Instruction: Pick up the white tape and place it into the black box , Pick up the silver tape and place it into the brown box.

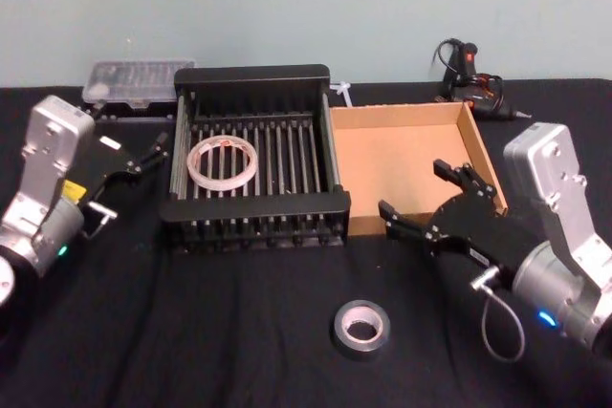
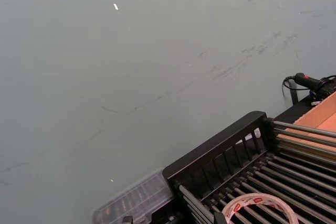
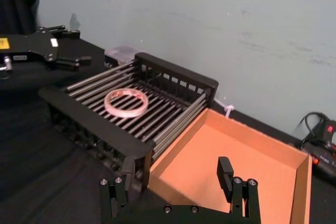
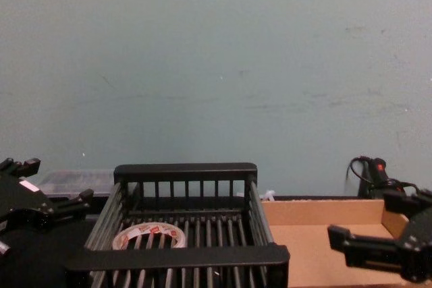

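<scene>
Black cloth covers the worktop [image 1: 191, 332]. I see the white tape [image 1: 223, 161] already in the black box [image 1: 253, 207]; 1 roll remains. My right gripper [image 1: 427, 200], jaws wide open and empty, hangs at the brown box [image 1: 402, 155]; the silver tape [image 1: 361, 328] lies flat nearer me, leftward. My left gripper [image 1: 143, 155] idles open

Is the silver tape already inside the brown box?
No. In the head view the silver tape lies flat on the black tablecloth in front of the brown box, whose floor is bare.
</scene>
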### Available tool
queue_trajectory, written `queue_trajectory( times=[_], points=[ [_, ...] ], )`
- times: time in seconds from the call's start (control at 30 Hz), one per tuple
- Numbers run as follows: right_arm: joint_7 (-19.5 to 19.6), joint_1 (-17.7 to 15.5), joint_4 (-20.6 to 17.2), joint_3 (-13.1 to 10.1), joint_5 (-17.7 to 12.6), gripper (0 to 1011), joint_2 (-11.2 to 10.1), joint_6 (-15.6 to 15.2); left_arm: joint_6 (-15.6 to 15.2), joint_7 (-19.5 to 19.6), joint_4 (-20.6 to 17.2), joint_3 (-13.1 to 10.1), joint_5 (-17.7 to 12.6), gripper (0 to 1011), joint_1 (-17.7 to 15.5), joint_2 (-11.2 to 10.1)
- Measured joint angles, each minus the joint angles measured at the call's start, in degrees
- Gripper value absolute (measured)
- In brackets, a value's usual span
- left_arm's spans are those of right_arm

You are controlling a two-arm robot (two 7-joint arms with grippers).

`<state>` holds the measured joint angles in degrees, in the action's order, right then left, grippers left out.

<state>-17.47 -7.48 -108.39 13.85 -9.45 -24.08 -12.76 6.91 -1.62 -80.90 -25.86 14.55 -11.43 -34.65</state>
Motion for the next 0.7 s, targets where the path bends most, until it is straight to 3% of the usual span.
queue_trajectory(
  times=[0.33,0.7],
  points=[
    [-0.3,-3.8,-3.6,-0.8,-1.4,1000,-1.7,-3.2,0.0,0.0,0.0,0.0,0.0,1001,0.0,0.0],
    [-1.5,-4.8,-4.3,0.1,-3.3,1000,-3.2,-7.7,0.0,0.0,0.0,0.0,0.0,1001,0.0,0.0]
  ],
)
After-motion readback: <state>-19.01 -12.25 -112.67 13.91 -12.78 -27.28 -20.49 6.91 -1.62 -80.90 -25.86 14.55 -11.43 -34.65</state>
